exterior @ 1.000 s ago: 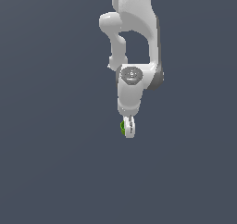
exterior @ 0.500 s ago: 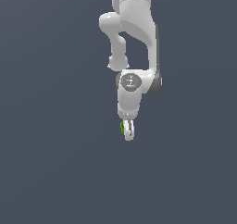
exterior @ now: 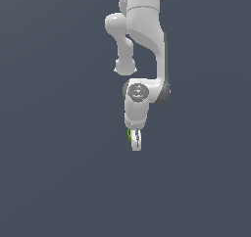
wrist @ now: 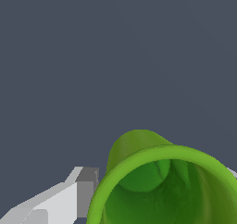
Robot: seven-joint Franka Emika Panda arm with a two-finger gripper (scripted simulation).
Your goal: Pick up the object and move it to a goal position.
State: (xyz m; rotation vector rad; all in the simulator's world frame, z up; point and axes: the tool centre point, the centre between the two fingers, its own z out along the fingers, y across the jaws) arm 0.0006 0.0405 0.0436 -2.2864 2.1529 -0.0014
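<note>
The green cup [wrist: 162, 186] sits between the fingers of the gripper [exterior: 135, 140], its hollow mouth filling much of the wrist view, with one grey-tipped white finger [wrist: 83, 190] pressed against its outer wall. In the exterior view only a sliver of the green cup [exterior: 129, 133] shows at the edge of the fingertips, the rest hidden behind them. The claw is spread wide around the cup. Above it the white arm [exterior: 144, 40] hangs nearly straight down from the upper edge of the picture, wrist joint just over the hand. Around it is only flat dark grey; no surface edge, shadow or goal marker shows, so height cannot be judged. The grasp looks done, and what remains is seemingly the carry to a goal these views do not reveal.
</note>
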